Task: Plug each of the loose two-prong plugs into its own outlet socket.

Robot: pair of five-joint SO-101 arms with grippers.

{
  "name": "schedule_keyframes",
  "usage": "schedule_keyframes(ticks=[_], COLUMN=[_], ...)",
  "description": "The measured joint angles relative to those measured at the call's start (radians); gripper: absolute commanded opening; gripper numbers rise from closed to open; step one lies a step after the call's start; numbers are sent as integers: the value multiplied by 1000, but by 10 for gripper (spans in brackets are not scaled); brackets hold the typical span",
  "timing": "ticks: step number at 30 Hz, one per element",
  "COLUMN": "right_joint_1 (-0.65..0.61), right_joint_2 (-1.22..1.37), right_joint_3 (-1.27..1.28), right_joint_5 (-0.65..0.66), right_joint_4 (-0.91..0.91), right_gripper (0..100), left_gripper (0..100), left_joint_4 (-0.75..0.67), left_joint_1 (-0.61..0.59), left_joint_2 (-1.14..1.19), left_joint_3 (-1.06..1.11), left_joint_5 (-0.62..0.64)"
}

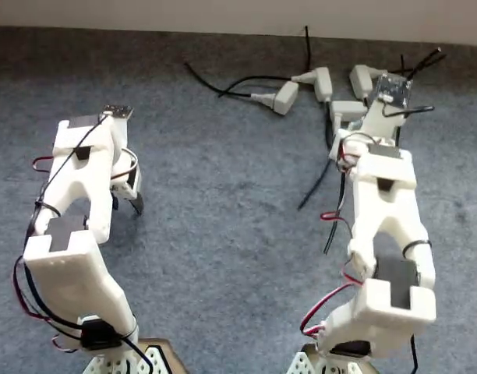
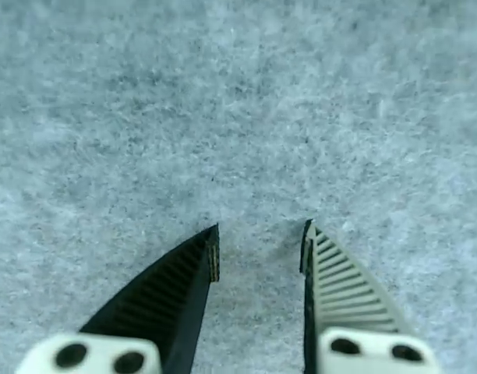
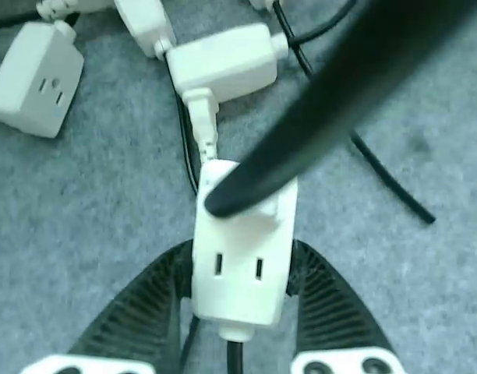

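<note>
A white outlet socket (image 3: 240, 234) with two slots is clasped between the fingers of the right hand (image 3: 242, 269), at the far side of the grey carpet (image 3: 83, 202). A second socket (image 3: 36, 78) and a white corded block (image 3: 223, 66) are seen just beyond it. The left hand (image 2: 259, 241) is held released over bare carpet, well apart.

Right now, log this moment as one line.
left gripper: open over bare carpet | right gripper: shut on outlet socket, slots empty | second socket: loose on carpet, slots empty
</note>
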Motion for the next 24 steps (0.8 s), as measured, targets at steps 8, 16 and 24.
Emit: schedule_keyframes(ticks=[8,16,24], right_joint_1=[28,21,28], right_joint_2=[658,1166,1119], right_joint_3=[-922,-1683,-1748], right_joint_5=[0,-3,21], right_joint_4=[192,255,486], right_gripper=[70,152,196], left_gripper=[186,189,223], left_joint_4=[-58,-58,-58], left_joint_1=[-2,-2,63], left_joint_2=[-14,-14,-21], left_joint_3=[61,63,63], left_joint_5=[2,2,71])
